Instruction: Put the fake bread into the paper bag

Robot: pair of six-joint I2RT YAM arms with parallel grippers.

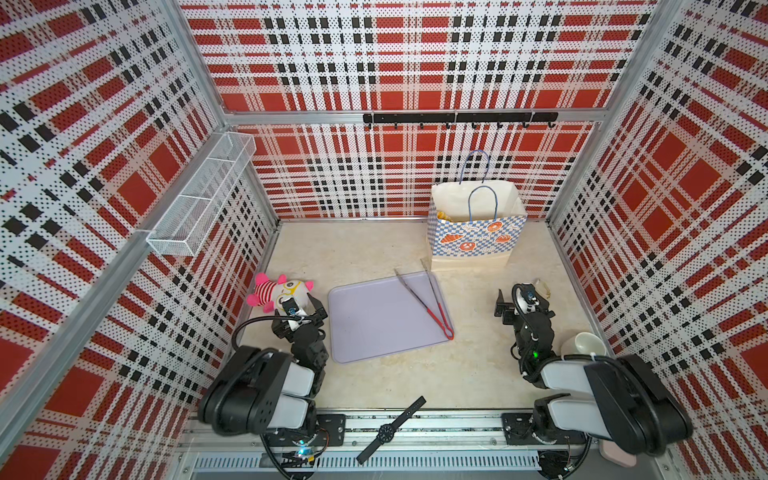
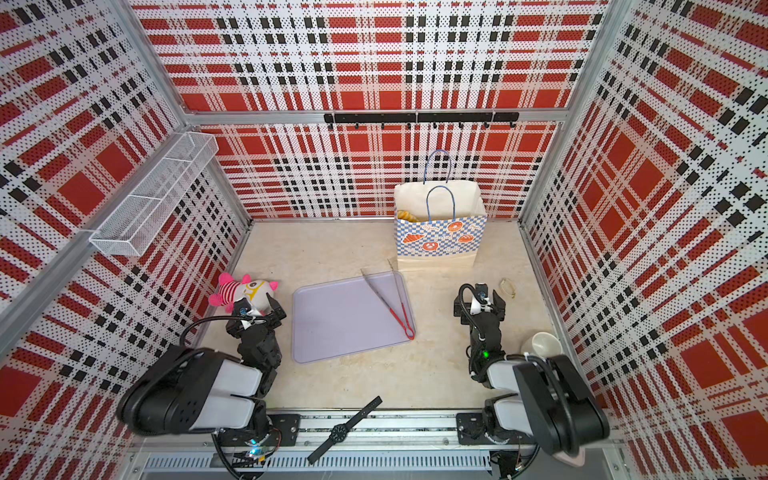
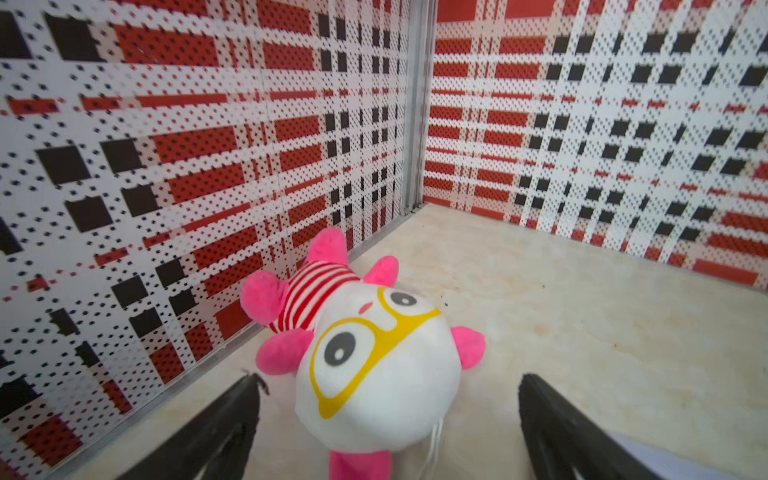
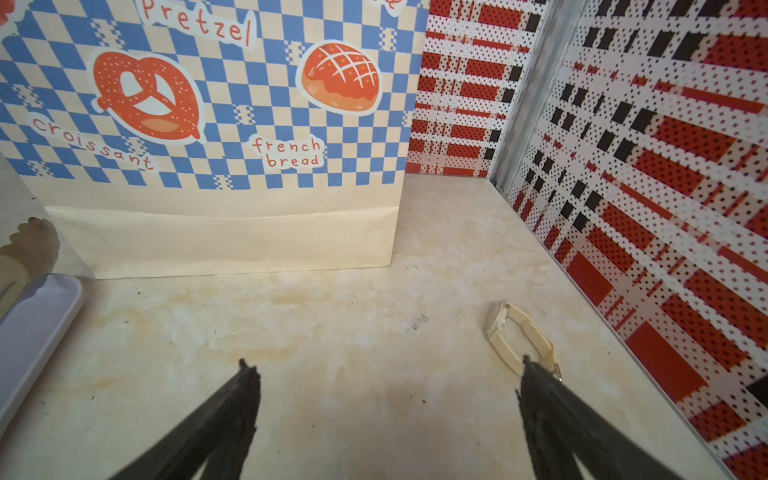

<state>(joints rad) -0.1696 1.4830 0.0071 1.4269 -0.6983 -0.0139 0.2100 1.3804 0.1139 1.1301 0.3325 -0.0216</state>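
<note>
The paper bag [image 1: 473, 243] [image 2: 440, 243] stands upright and open at the back right, blue cord handles up. The right wrist view shows its checker front [image 4: 208, 124] close by. A bit of yellow fake bread [image 1: 444, 216] [image 2: 405, 215] shows inside its mouth at the left; the rest of the bag's inside is hidden. My right gripper [image 1: 521, 297] [image 2: 478, 299] [image 4: 386, 363] hovers open over bare table in front of the bag, nothing between its fingers. My left gripper [image 1: 301, 305] [image 3: 390, 378] is open at the left, its fingers either side of the plush doll's head without touching it.
A lilac tray [image 1: 365, 332] lies mid-table with red-handled metal tongs [image 1: 428, 303] across its right side. The pink-striped plush doll [image 1: 274, 291] [image 3: 374, 365] lies by the left wall. A cream bracelet watch [image 4: 519, 332], a white cup [image 1: 582, 345] and a black wristwatch [image 1: 388, 430] lie around.
</note>
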